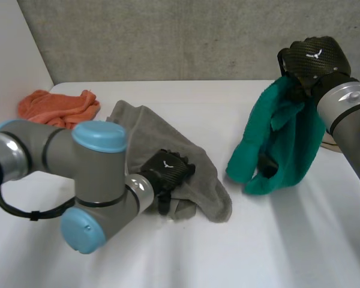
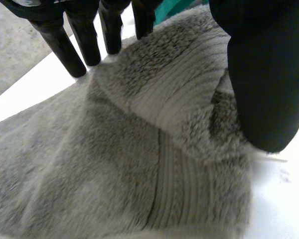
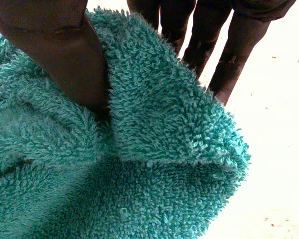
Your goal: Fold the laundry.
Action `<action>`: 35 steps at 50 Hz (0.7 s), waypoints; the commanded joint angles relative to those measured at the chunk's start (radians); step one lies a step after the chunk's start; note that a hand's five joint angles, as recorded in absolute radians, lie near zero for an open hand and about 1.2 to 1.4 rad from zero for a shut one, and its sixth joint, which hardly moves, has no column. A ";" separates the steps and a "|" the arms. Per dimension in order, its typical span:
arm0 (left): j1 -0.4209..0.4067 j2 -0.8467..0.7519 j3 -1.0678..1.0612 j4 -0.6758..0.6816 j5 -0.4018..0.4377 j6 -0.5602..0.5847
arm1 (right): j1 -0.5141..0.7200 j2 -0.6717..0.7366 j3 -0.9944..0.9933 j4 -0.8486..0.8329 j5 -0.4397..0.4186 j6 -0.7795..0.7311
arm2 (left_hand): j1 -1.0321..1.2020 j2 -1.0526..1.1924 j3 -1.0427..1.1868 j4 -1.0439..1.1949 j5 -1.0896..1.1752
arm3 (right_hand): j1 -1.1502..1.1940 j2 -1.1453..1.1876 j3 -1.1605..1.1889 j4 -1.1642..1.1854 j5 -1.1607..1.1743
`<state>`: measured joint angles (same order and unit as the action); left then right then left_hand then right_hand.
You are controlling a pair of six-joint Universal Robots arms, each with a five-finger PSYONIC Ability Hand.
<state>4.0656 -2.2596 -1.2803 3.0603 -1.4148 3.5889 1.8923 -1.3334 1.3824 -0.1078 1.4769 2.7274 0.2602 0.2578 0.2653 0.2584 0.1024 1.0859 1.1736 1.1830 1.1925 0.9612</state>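
A grey towel [image 1: 189,174] lies crumpled on the white table [image 1: 270,240], left of the middle. My left hand [image 1: 166,170] rests on its near part. In the left wrist view the grey towel [image 2: 139,164] bulges up between the straight fingers [image 2: 65,40] and the thumb [image 2: 269,74], and the hand is open. A teal towel [image 1: 282,141] hangs above the table at the right, its lower end near the tabletop. My right hand [image 1: 315,57] grips its top. In the right wrist view the thumb [image 3: 65,50] pinches a fold of the teal towel [image 3: 154,149] against the fingers [image 3: 229,55].
An orange towel [image 1: 59,107] lies bunched at the table's back left, near the wall. A grey wall [image 1: 168,36] runs along the table's far edge. My left arm [image 1: 78,174] crosses the near left part of the table.
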 commanded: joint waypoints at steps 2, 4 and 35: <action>-0.008 -0.121 0.216 -0.021 -0.186 0.008 | 0.004 0.016 0.012 -0.003 0.002 -0.006 | 1.136 1.138 1.131 1.138 1.119 | 0.310 0.223 0.213 0.204 0.260; 0.022 -0.121 0.261 -0.021 -0.283 0.010 | 0.002 0.013 0.014 -0.003 -0.003 -0.008 | 1.136 1.138 1.131 1.138 1.119 | 0.310 0.223 0.213 0.204 0.260; 0.595 -0.382 0.769 0.138 -0.309 0.105 | 0.094 0.056 0.032 -0.013 -0.004 -0.066 | 0.212 0.214 0.207 0.214 0.195 | 0.310 0.223 0.213 0.204 0.260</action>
<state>4.6591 -2.5604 -0.5226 3.2004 -1.7378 3.6922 1.9687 -1.2777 1.4145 -0.1214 1.4738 2.6650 1.0080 1.1039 1.0680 1.1065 0.8437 1.0859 1.1736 1.1830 1.1926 0.9612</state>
